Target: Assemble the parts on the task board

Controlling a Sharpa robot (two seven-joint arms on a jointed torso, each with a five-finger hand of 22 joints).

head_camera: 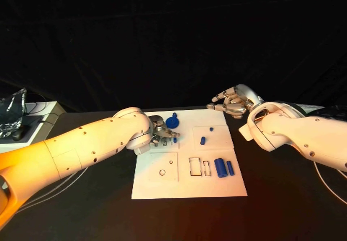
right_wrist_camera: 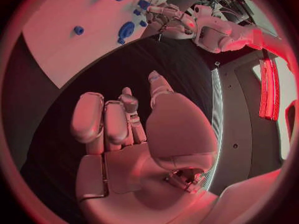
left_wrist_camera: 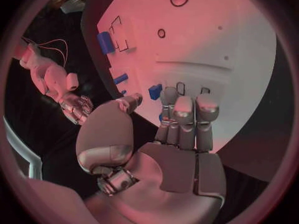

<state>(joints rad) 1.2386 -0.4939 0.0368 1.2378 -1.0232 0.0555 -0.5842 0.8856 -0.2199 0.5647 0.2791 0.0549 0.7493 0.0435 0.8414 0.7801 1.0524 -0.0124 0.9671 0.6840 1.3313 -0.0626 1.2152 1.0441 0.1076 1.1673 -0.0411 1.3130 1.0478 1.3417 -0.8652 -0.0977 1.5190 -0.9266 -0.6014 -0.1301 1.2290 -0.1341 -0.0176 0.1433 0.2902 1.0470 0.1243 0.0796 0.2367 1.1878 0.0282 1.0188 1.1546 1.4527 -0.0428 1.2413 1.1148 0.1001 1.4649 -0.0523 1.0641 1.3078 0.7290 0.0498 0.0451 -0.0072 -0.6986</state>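
Head view: left hand part open near a blue part on unlabelled task board; right hand empty, fingers apart.

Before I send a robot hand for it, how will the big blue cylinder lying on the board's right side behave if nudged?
The big blue cylinder lies on its side on the flat white task board, so it will probably roll sideways toward the thinner blue rod beside it. It looks rigid and smooth, so it may slip unless pinched across its round sides.
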